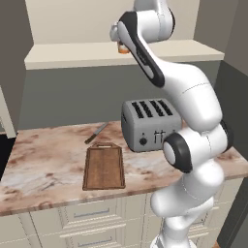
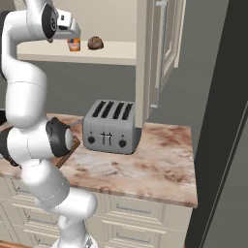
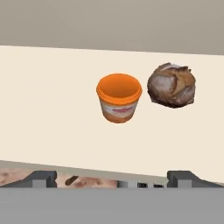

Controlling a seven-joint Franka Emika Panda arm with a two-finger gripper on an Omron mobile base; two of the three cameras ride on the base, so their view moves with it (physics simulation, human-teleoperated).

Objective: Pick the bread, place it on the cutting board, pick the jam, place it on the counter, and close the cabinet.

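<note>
Bread [image 3: 171,85]: sits on the cream shelf [image 3: 48,109] inside the cabinet, just beside the jam and apart from it; first in line to be picked.
Jam [image 3: 119,97]: upright on the same shelf, centred ahead of the hand, so the aim likely needs to shift toward the roll.
Gripper [image 3: 112,179]: fingers spread wide, empty, hovering short of the shelf edge, ready to reach in.
Cutting board [image 1: 103,167]: lies flat and bare on the counter [image 1: 43,164] below, awaiting the roll.
Toaster [image 1: 151,125]: stands beside the board.
Cabinet door [image 2: 167,43]: swung open, leaving the shelf reachable.
</note>
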